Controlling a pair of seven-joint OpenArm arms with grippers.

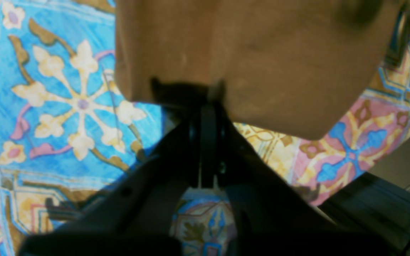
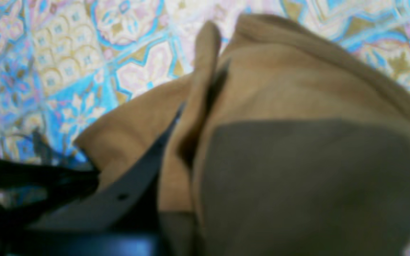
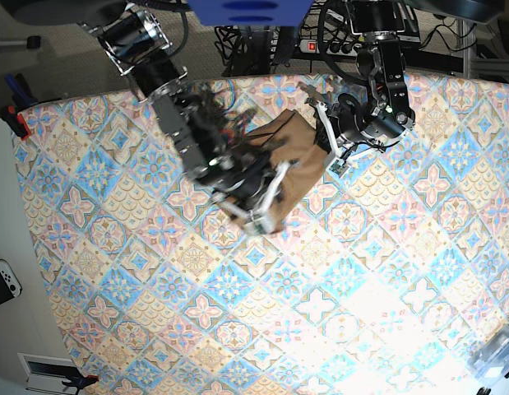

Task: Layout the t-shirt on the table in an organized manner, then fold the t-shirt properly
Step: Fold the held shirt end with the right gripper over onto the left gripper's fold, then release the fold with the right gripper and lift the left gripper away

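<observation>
The left end effector (image 1: 210, 94) is clamped tight on an edge of the tan-brown t-shirt (image 1: 255, 60), its dark jaws meeting with the cloth pinched between them and the fabric hanging from the grip in a smooth sheet above the tile-patterned table (image 1: 73, 103). In the base view this arm sits on the right, its end effector (image 3: 326, 136) at the shirt's far right corner. The right end effector (image 3: 266, 202), on that view's left, is nearly closed, and the right wrist view shows a dark finger (image 2: 126, 177) pressed along a fold of the t-shirt (image 2: 297, 106), so it appears to be gripping cloth too. Between the two arms the t-shirt (image 3: 283, 160) is bunched into a compact, partly lifted bundle over the far middle part of the table (image 3: 262, 321), well apart from the near edge. The garment looks light, soft and limp: it should sag and crease wherever unsupported and drape rather than hold shape. Judging from this, the firmest holds are hems, shoulder seams or sleeve edges, taken at two well-separated points so the cloth can be drawn flat.
</observation>
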